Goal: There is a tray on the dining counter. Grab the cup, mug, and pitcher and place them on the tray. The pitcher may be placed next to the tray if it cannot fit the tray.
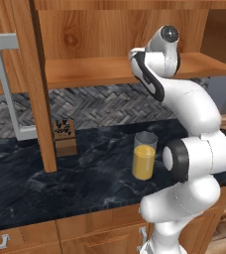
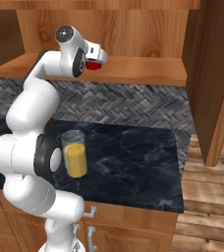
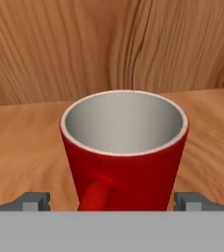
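A red mug [image 3: 126,147] with a white inside stands upright on the wooden shelf [image 2: 138,69], its handle turned toward the hand. My gripper [image 3: 112,199] is open, one fingertip [image 3: 35,199] on each side of the mug's base and apart from it. The right base view shows the gripper [image 2: 98,55] up at shelf height, right at the mug [image 2: 94,65]. The pitcher [image 1: 144,156], a clear glass with orange liquid, stands on the black marbled counter [image 1: 60,178] below, close beside the arm's elbow [image 2: 75,156].
A wooden knife block [image 1: 65,136] sits at the back of the counter by the herringbone backsplash. An open cabinet door hangs over the counter on the left. Another open cabinet door hangs at the right, past the counter's end [image 2: 180,167].
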